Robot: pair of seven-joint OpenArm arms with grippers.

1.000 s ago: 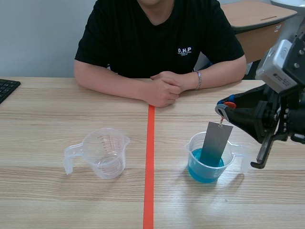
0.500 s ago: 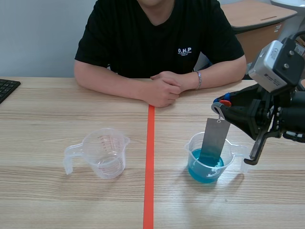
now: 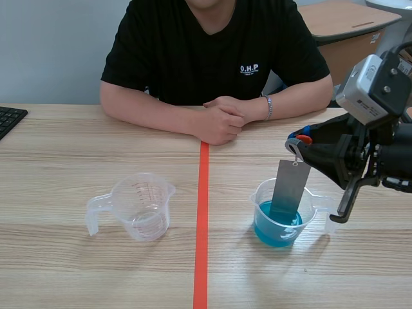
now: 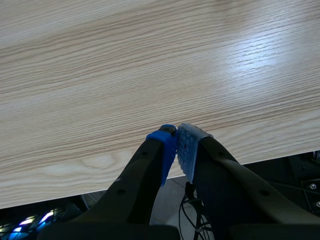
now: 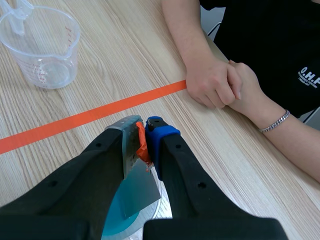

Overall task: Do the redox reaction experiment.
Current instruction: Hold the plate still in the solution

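Note:
A grey metal plate hangs upright with its lower end dipped in blue liquid inside a clear cup right of the tape line. My right gripper is above that cup, shut on a small red tag at the plate's top. In the right wrist view the plate drops from between the fingers of the right gripper into the blue liquid. My left gripper is shut on nothing, over the table's near edge; the scene view does not show it.
An empty clear measuring cup stands left of the orange tape line, also seen ahead of the right gripper. A person's clasped hands rest at the table's far side. A keyboard corner lies far left.
The right arm shifted slightly left and its wrist turned. The plate stayed in the blue liquid, which sloshed and settled.

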